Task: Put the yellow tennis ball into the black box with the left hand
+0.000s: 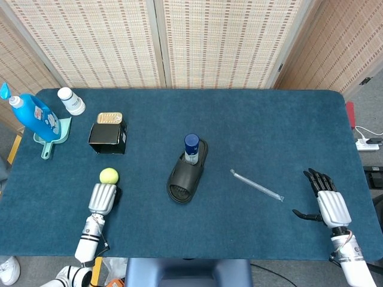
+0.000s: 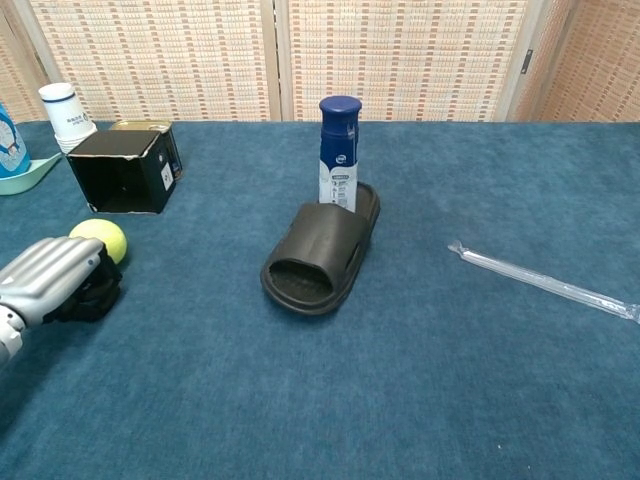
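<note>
Ball (image 1: 109, 175) x1, black box (image 1: 108, 138) x1, left hand (image 1: 103, 198) pushing ball.

Brightness: both views bright and even; colours read clearly.
Light source: diffuse, from overhead; exact fixture cannot be told.
Shadows: soft and short. Faint shadow under the slipper (image 1: 188, 171) and just beside the black box (image 1: 108, 139).
Glare: mild sheen on the metal back of the left hand (image 2: 50, 277); the plastic straw (image 2: 545, 281) catches light. Nothing blown out.
Focus: sharp across the table (image 1: 251, 125) in the head view; chest view slightly softer at the near left edge.
Distortion: the table's edges bow slightly in the head view.
</note>
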Controlling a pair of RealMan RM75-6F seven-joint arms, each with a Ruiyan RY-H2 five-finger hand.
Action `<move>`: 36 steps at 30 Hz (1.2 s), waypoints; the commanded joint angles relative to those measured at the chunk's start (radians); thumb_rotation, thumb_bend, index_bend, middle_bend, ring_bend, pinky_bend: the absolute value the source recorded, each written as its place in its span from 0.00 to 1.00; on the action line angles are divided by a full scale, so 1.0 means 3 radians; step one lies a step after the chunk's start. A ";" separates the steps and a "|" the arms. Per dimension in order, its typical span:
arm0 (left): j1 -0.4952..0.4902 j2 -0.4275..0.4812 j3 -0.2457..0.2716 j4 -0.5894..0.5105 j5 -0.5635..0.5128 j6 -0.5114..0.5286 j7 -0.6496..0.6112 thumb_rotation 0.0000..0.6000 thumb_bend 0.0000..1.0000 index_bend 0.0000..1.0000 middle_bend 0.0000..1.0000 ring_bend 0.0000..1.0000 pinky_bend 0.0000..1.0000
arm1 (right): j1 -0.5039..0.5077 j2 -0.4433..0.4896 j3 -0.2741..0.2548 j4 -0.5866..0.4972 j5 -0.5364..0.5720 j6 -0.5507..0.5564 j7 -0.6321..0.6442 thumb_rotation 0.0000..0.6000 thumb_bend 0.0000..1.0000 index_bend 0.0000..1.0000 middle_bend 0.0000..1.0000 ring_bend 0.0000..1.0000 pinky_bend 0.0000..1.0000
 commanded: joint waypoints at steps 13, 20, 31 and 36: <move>-0.0167 -0.0106 0.0011 0.0213 -0.0111 -0.0118 -0.0208 1.00 0.67 1.00 1.00 1.00 1.00 | 0.0030 -0.0005 0.0028 -0.0013 0.0063 -0.0066 -0.0056 1.00 0.00 0.00 0.00 0.00 0.00; -0.0177 -0.0096 0.0011 -0.0082 -0.0146 -0.0042 0.0063 1.00 0.67 1.00 1.00 1.00 1.00 | 0.0033 0.0002 0.0022 -0.0014 0.0047 -0.0062 -0.0037 1.00 0.00 0.00 0.00 0.00 0.00; -0.0411 -0.0321 -0.0292 0.0347 -0.0376 -0.0042 0.0021 1.00 0.66 0.98 0.99 0.97 0.95 | 0.0034 0.0011 0.0017 -0.0005 0.0033 -0.0055 0.0002 1.00 0.00 0.00 0.00 0.00 0.00; -0.0545 -0.0240 -0.0355 0.0384 -0.0502 -0.0494 -0.0369 0.42 0.42 0.22 0.07 0.04 0.05 | 0.0037 0.0005 0.0017 -0.0006 0.0041 -0.0065 -0.0012 1.00 0.00 0.00 0.00 0.00 0.00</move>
